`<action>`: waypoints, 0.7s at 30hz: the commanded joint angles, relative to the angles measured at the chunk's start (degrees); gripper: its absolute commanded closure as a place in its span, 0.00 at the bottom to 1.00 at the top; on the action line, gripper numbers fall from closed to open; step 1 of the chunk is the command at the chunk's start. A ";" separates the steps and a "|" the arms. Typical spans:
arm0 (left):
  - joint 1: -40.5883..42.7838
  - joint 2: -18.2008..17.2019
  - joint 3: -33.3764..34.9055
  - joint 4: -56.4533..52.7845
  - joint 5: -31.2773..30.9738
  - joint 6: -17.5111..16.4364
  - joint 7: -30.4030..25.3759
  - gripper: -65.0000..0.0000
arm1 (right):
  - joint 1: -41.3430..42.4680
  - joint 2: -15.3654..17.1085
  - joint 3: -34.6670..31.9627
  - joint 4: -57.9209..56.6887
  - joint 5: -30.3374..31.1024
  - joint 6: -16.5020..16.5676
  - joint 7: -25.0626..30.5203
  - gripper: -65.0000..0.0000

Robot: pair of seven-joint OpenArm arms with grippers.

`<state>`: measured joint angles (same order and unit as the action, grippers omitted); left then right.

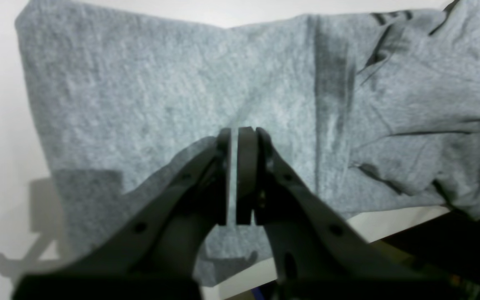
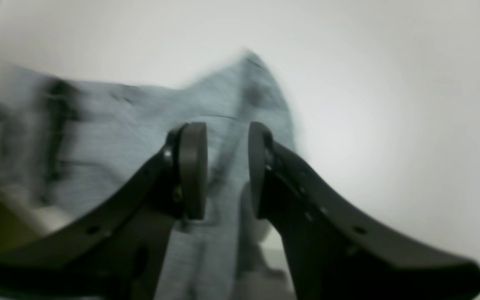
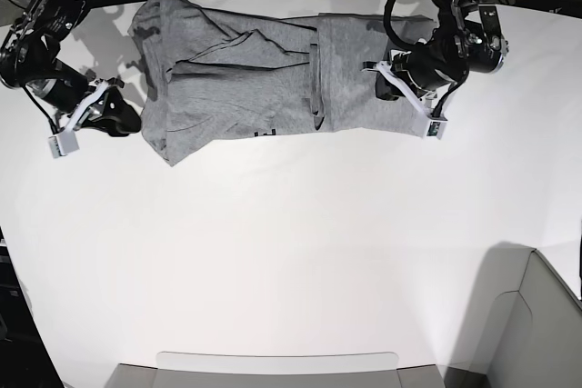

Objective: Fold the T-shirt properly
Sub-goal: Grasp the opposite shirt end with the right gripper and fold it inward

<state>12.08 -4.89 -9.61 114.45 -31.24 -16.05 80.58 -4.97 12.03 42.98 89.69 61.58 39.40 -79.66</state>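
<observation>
The heather-grey T-shirt (image 3: 245,79) lies flat across the far part of the white table (image 3: 291,252), with its sides folded inward and a bit of black lettering at its near edge. My left gripper (image 3: 386,88) hovers over the shirt's right end. In the left wrist view its jaws (image 1: 236,133) are pressed almost together, with nothing held between the pads. My right gripper (image 3: 123,120) sits at the shirt's left edge. In the blurred right wrist view it (image 2: 226,127) stands open above the cloth (image 2: 111,137), holding nothing.
A grey box (image 3: 546,333) stands at the near right corner and a shallow grey tray (image 3: 273,370) at the near edge. Cables run along the table's back. The table edge (image 1: 390,227) lies close beside the shirt in the left wrist view.
</observation>
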 commanded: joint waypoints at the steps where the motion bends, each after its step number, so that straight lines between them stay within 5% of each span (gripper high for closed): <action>1: -0.43 -0.87 -0.02 0.84 -0.62 -0.08 -0.58 0.96 | -0.35 0.41 -1.62 -1.65 5.45 0.60 -0.34 0.73; 5: -0.43 -0.79 0.07 0.84 -0.80 -0.08 -0.58 0.96 | -1.58 0.58 -2.76 -9.82 7.82 0.60 -0.34 0.73; 10: -0.43 -1.05 2.35 0.84 -0.54 -0.08 -0.58 0.96 | -6.94 0.41 4.10 -9.12 3.87 0.60 -0.34 0.73; 14: -0.34 -1.14 3.06 0.84 -0.54 -0.08 -0.58 0.96 | -8.43 -1.97 9.81 -6.13 2.20 0.60 -0.34 0.73; 21: -0.34 -0.96 3.06 0.84 -0.71 -0.08 -0.58 0.96 | -5.27 -4.69 9.55 -6.13 -3.16 0.60 -0.34 0.73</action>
<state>12.16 -5.72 -6.61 114.45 -31.29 -16.08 80.58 -10.85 6.59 52.51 82.76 57.39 39.38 -80.27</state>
